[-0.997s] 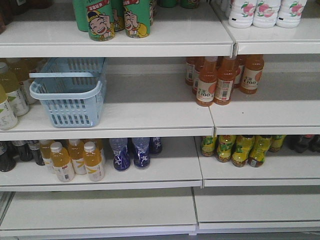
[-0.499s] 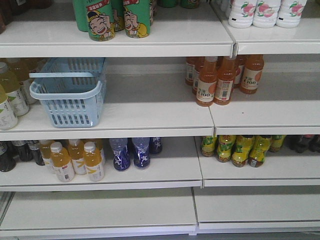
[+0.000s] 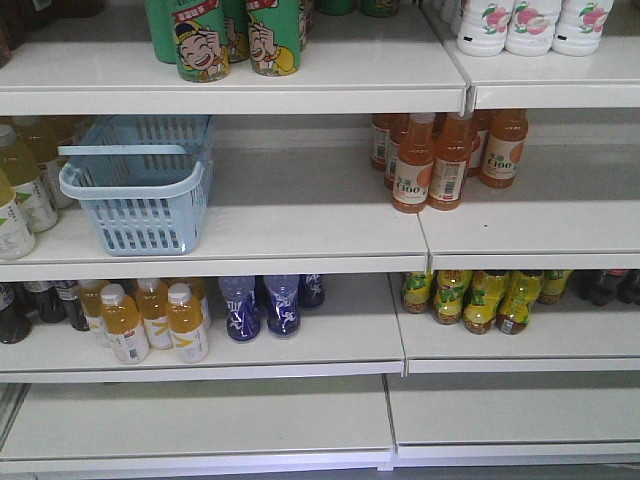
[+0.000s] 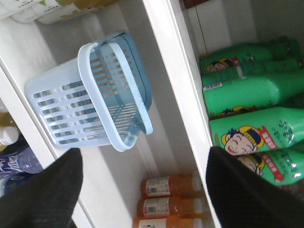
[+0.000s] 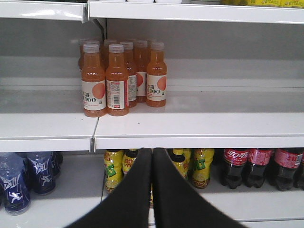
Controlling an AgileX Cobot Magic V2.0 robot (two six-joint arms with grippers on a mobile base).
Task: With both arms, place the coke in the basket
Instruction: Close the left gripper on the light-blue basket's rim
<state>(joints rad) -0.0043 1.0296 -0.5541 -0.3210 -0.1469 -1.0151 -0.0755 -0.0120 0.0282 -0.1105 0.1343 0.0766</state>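
1. Front view: the basket (image 3: 130, 192) sits at the left of the middle shelf (image 3: 320, 225), open side up so a bottle can drop in, though one thin handle lies across the opening. Dark bottles (image 3: 603, 286) at the far right of the shelf below are probably the coke, too cropped to be sure. Neither arm shows here.
2. Left wrist view: the left gripper (image 4: 141, 154) has its fingers wide apart and empty, framing the basket (image 4: 61, 114), likely lined up to grasp or steady it.
3. Right wrist view: the right gripper (image 5: 152, 156) has its fingers pressed together, holding nothing. The coke (image 5: 234, 167) stands in a row on the lower shelf, off to the right of the fingertips, near yellow-green bottles (image 5: 114, 167); the jaws must part before any grasp
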